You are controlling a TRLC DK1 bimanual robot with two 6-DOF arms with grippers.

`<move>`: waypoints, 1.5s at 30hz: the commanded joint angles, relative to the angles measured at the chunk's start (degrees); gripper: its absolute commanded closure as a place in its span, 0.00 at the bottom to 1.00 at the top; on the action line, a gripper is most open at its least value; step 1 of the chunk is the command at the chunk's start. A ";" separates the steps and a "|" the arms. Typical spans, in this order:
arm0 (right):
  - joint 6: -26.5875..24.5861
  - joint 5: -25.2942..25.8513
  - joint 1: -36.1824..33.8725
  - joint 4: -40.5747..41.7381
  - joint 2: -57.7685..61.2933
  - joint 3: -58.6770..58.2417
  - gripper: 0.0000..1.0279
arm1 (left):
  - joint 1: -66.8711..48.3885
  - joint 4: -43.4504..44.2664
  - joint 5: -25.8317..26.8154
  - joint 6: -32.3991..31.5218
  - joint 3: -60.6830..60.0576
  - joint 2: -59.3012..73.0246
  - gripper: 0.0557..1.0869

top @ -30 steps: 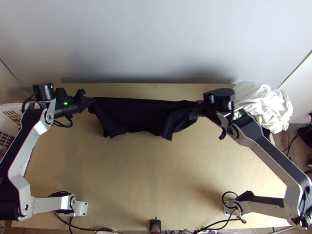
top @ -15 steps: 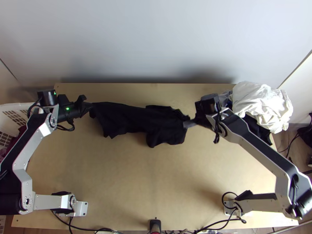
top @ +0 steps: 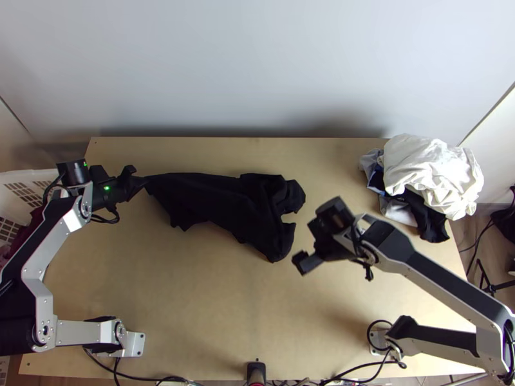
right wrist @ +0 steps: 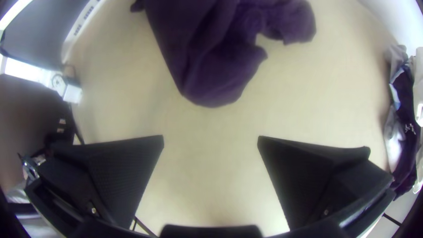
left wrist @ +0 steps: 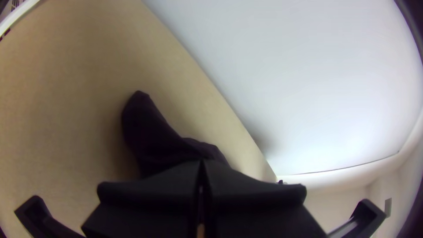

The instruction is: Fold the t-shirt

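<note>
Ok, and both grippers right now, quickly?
Left gripper: closed on one end of the black cloth t-shirt.
Right gripper: fingers wide open, holding nothing.

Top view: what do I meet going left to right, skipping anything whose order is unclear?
White slotted plastic basket → left arm's black claw → bunched black cloth t-shirt → crumpled white cloth.

Legible wording, labels, brands, numbers or signs: none that can be read. Unread item, one: a small pale mark [right wrist: 410,128] of a few short strokes, seen in the right wrist view on a dark garment [top: 430,222], which lies partly beneath the white cloth [top: 431,170] and partly out beside it, on the side towards the right arm's base; the strokes are too small to make out as letters, figures or emblem.
</note>
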 commanded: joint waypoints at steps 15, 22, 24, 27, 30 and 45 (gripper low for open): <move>-0.30 0.24 4.02 19.86 4.18 -11.34 0.05 | -1.62 -1.06 -1.35 -2.96 1.98 -1.55 0.96; 1.20 1.12 4.28 28.03 14.11 -6.25 0.05 | -2.85 -2.21 -2.14 -2.96 2.51 -2.78 0.97; 1.20 1.21 4.28 29.00 16.13 -5.63 0.05 | -2.76 -2.38 -2.23 -2.78 2.42 -2.95 0.96; 1.28 1.56 4.37 29.00 18.15 -4.84 0.05 | -2.59 -2.82 -2.23 -2.69 2.42 -3.48 0.97; 1.55 1.74 4.81 29.09 18.94 -4.84 0.05 | -2.32 -3.00 -2.23 -2.60 2.51 -3.92 0.96; -6.36 8.94 7.71 22.14 15.17 2.81 0.97 | 1.46 -4.23 -1.53 -0.93 3.12 -4.80 0.97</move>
